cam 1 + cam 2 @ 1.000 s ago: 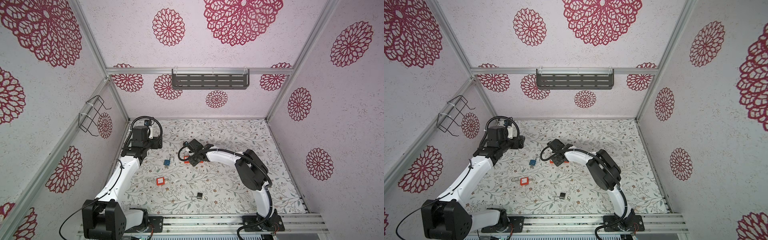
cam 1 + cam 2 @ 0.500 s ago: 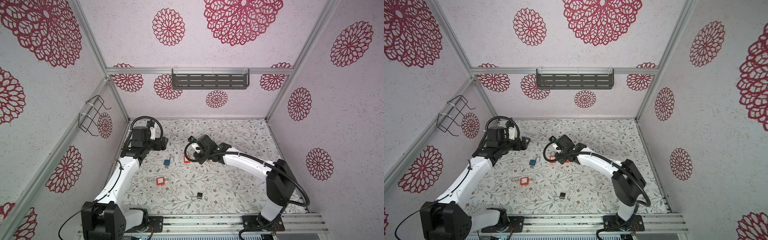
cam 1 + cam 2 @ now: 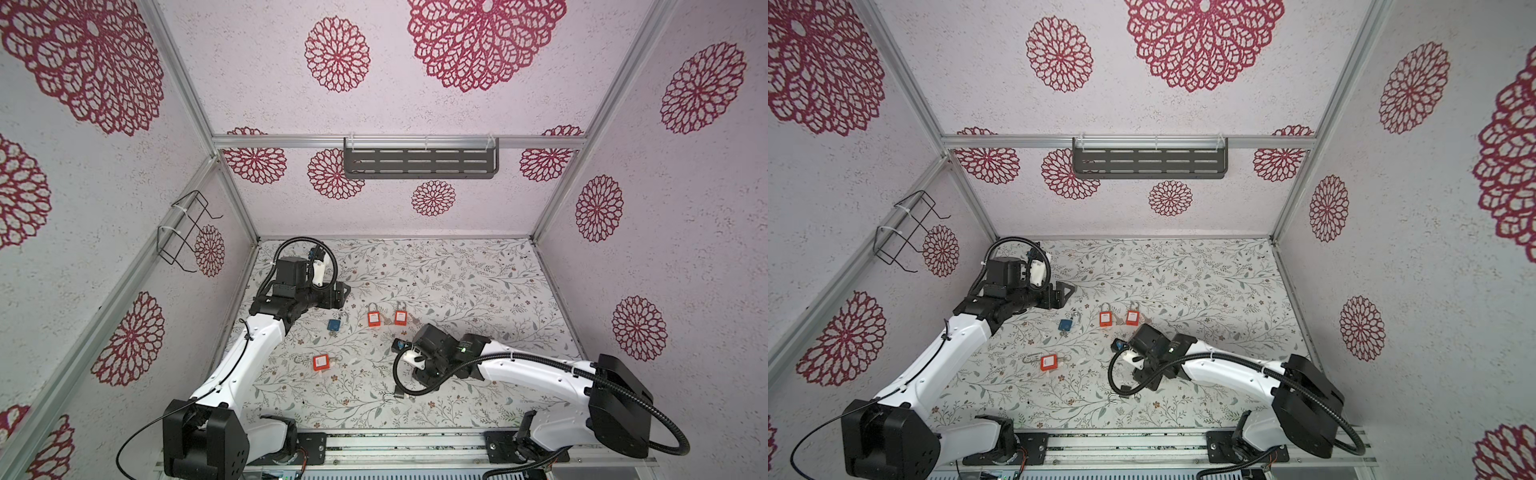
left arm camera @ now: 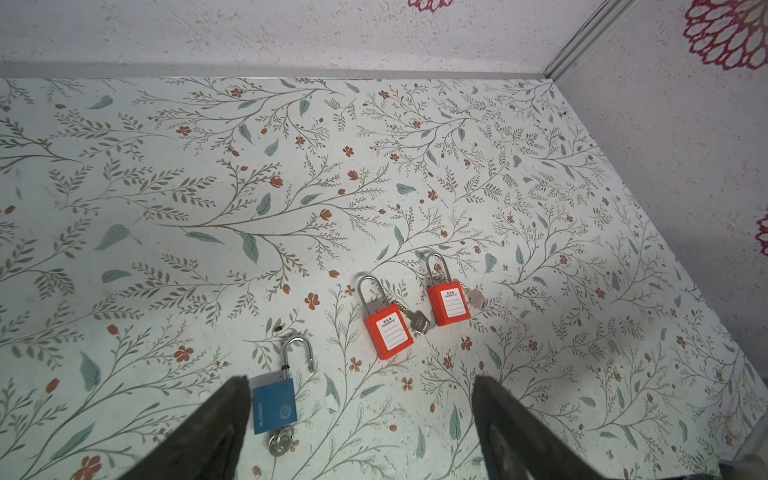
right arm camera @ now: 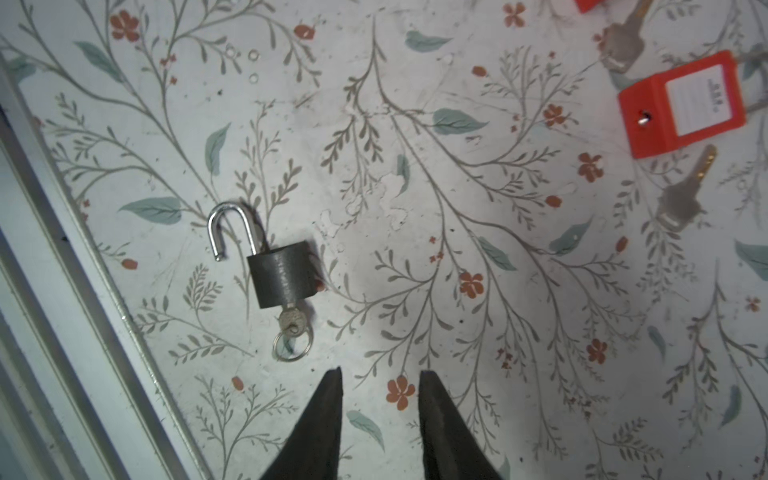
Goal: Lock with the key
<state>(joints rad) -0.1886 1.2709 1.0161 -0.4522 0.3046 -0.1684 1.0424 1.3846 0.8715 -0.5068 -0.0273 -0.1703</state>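
Observation:
A dark grey padlock lies near the table's front edge with its shackle swung open and a key on a ring in its keyhole. My right gripper hovers just beside it, slightly open, with nothing between its fingers. In both top views this padlock is partly hidden under the right wrist's cable. A blue padlock with an open shackle and a key at its base lies by one finger of my left gripper. That gripper is wide open and empty.
Two orange padlocks with keys beside them lie side by side in the middle. A third orange padlock lies nearer the front left. The metal front rail runs close to the dark padlock.
My right arm has drawn back from the two orange padlocks toward the front and now hangs over the dark padlock, jaws slightly wider. The left gripper has reached a little further right.

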